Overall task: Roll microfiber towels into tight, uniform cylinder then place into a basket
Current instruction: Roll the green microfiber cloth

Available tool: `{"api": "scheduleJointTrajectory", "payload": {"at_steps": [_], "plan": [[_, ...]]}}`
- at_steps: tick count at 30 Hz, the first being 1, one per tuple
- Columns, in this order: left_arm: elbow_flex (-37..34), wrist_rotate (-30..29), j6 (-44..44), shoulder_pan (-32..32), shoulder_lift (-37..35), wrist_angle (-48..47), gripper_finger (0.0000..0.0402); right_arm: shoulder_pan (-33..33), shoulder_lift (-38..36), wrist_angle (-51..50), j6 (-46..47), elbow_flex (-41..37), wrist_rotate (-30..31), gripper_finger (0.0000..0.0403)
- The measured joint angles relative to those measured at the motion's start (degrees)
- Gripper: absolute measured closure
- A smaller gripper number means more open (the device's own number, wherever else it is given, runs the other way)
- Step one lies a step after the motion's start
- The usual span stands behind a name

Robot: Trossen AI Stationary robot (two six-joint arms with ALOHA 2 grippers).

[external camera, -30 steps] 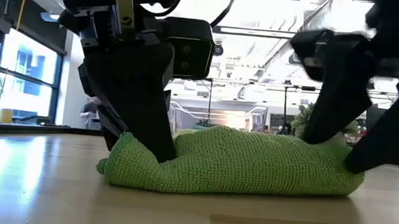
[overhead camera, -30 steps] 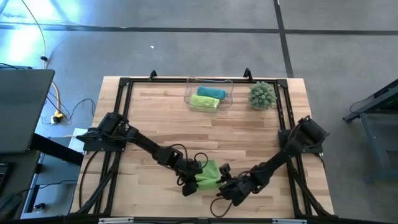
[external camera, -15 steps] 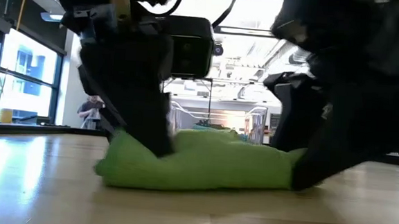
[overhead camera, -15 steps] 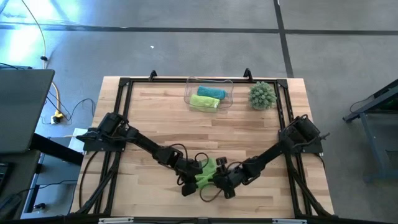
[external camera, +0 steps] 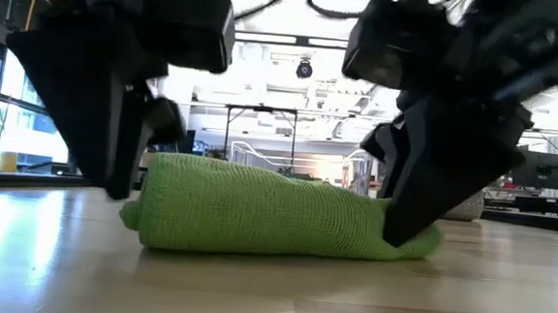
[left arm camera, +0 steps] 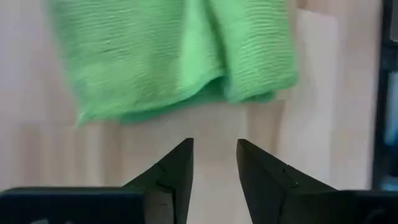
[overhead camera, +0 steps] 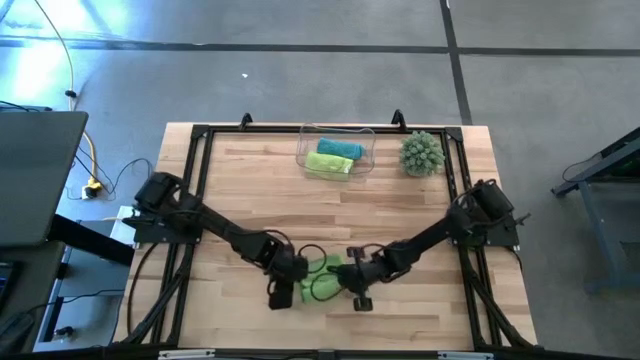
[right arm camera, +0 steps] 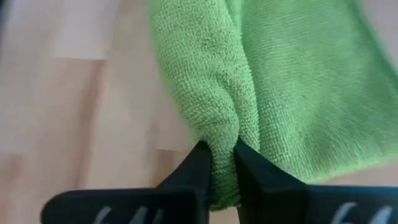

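A lime green microfiber towel (overhead camera: 322,278) lies loosely rolled on the table near its front edge, resting on its underside (external camera: 256,213). My right gripper (overhead camera: 345,279) is shut on the towel's right end. My left gripper (overhead camera: 284,291) stands open just off the towel's left end (left arm camera: 168,56), touching nothing; its fingers (left arm camera: 214,146) have bare wood between them. The clear basket (overhead camera: 362,160) stands at the far edge with a lime towel (overhead camera: 329,162) and a teal towel (overhead camera: 340,148) in it. My right gripper pinches a bulging fold at the towel's right end (right arm camera: 222,134) between its two fingers (right arm camera: 198,163). It comes slanting down from the table's right side. The towel stays lying on the table (external camera: 419,245), its folded layers bunched where the fingers close.
A round spiky green plant ball (overhead camera: 421,153) sits to the right of the basket at the far edge. A black frame (overhead camera: 196,180) runs along the table's sides. Bare wood (overhead camera: 330,215) lies between the towel and the basket.
My left gripper has let go of the towel's left end, opened, and drawn up and back toward the table's left. My right gripper has slid slightly toward the far edge, rolled, and shut on the towel's right end. The towel has stayed on the table.
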Motion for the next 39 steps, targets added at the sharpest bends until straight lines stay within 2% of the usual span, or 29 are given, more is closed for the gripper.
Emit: {"api": "scheduleJointTrajectory", "payload": {"at_steps": [4, 6, 11, 14, 19, 22, 29, 32, 35, 39], "plan": [[0.05, -8.66, 1.40, -3.04, -3.36, 0.28, 0.0288, -3.17, 0.07, 0.33, 4.33, -0.07, -10.03, 0.0385], [0.07, -15.44, 1.50, -5.26, -4.36, 1.56, 0.0288, -4.75, 0.13, 0.80, 6.46, -0.17, -14.02, 0.0391], [0.20, -33.26, 6.09, -10.58, -2.72, 10.12, 0.0288, -8.16, 0.30, 2.21, 11.01, -0.28, -22.11, 0.0389], [0.03, -37.90, 10.74, -12.73, -0.16, 14.00, 0.0288, -9.99, 0.38, 2.71, 12.51, -0.31, -25.53, 0.0384], [0.16, -36.38, 14.77, -12.88, 4.85, 19.49, 0.0277, -12.04, 0.36, 2.48, 12.92, -0.33, -26.92, 0.0383], [0.05, -37.73, 14.86, -12.21, 6.86, 18.83, 0.0263, -12.65, 0.35, 2.51, 12.79, -0.33, -26.88, 0.0383], [0.33, -37.21, 10.05, -9.76, 9.78, 18.32, 0.0240, -12.73, 0.35, 2.80, 10.41, -0.33, -26.46, 0.0382], [0.48, -33.42, 6.30, -8.58, 10.22, 17.39, 0.0241, -12.74, 0.07, 2.52, 7.70, -0.33, -26.66, 0.0378], [0.46, -29.34, 3.67, -7.59, 10.21, 16.73, 0.0249, -12.27, -1.05, 1.33, 3.94, -0.39, -26.77, 0.0353], [0.48, -25.02, 2.44, -6.65, 9.61, 15.49, 0.0267, -11.39, -4.51, -3.67, 0.43, -0.44, -27.12, 0.0294]]}}
